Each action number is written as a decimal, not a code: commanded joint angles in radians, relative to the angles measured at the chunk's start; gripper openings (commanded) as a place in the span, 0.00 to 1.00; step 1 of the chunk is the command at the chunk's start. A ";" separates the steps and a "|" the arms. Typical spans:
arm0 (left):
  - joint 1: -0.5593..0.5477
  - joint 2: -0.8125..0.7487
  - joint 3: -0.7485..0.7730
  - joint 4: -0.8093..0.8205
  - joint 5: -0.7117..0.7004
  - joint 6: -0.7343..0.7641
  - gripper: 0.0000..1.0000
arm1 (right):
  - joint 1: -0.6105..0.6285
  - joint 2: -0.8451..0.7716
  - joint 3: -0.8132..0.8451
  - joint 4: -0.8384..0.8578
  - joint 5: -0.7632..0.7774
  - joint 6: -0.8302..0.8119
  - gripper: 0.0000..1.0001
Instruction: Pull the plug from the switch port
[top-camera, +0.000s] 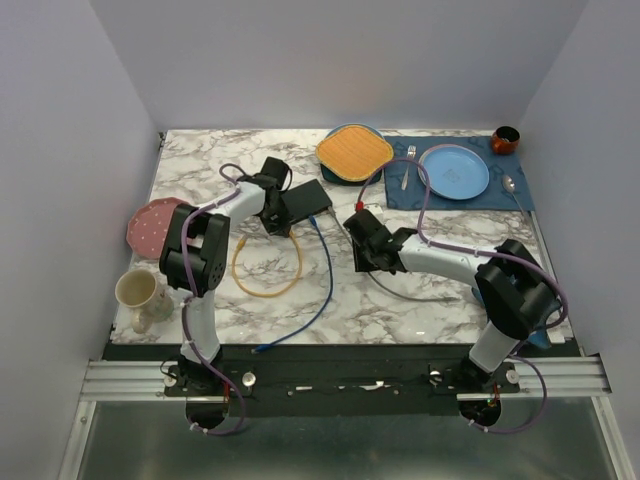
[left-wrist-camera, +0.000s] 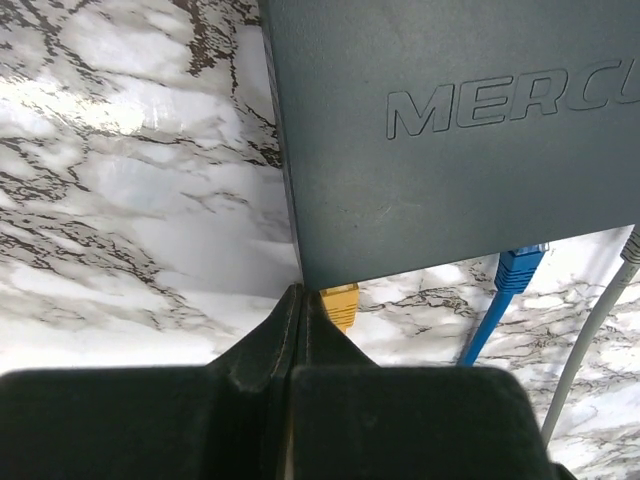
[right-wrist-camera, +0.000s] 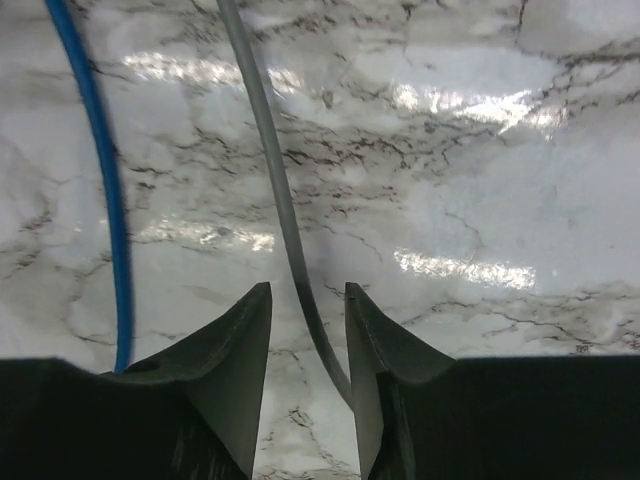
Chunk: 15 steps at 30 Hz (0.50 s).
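I read this as the approach to the grasp; the pull has not begun. The flat, matte black rectangular switch box (top-camera: 308, 200) lies on the white marble-patterned bench (top-camera: 400, 310), left of centre and towards the far side, with its port edge facing the arms.

The left pincer (left-wrist-camera: 298, 295) has its 2 fingers pressed together on nothing. Its tip sits at the switch's near corner, just beside the short yellow plug (left-wrist-camera: 340, 303). I judge it is there to brace the box, though I cannot tell whether it actually touches.

The right pincer (right-wrist-camera: 307, 290) is spread, and the thin grey cable (right-wrist-camera: 270, 150) runs between its fingers without being gripped. That suggests the grey lead is the one to come out. The next move would be to follow that cable up to its plug, pinch the plug body rather than the cord, and draw straight away from the port edge while the left holds the switch down.

The left wrist view alone shows the ports: yellow seated at the corner, the bright blue plug (left-wrist-camera: 518, 270) further along, and grey entering at the frame's right edge, its plug barely in view. The right wrist view alone shows the straddle, plus the thin blue cable (right-wrist-camera: 95, 180) off to the left, but no switch. Only the top view shows both arms and that the right pincer (top-camera: 358, 225) is apart from the switch.
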 joint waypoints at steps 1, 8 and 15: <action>0.010 -0.032 -0.048 0.015 0.000 0.026 0.00 | 0.000 0.021 -0.056 -0.012 0.029 0.028 0.41; 0.034 -0.121 -0.117 0.007 -0.048 0.009 0.00 | 0.000 -0.070 -0.145 0.034 0.046 0.041 0.40; 0.045 -0.319 -0.276 0.084 -0.071 -0.002 0.96 | -0.043 -0.101 -0.107 0.032 0.092 0.009 0.43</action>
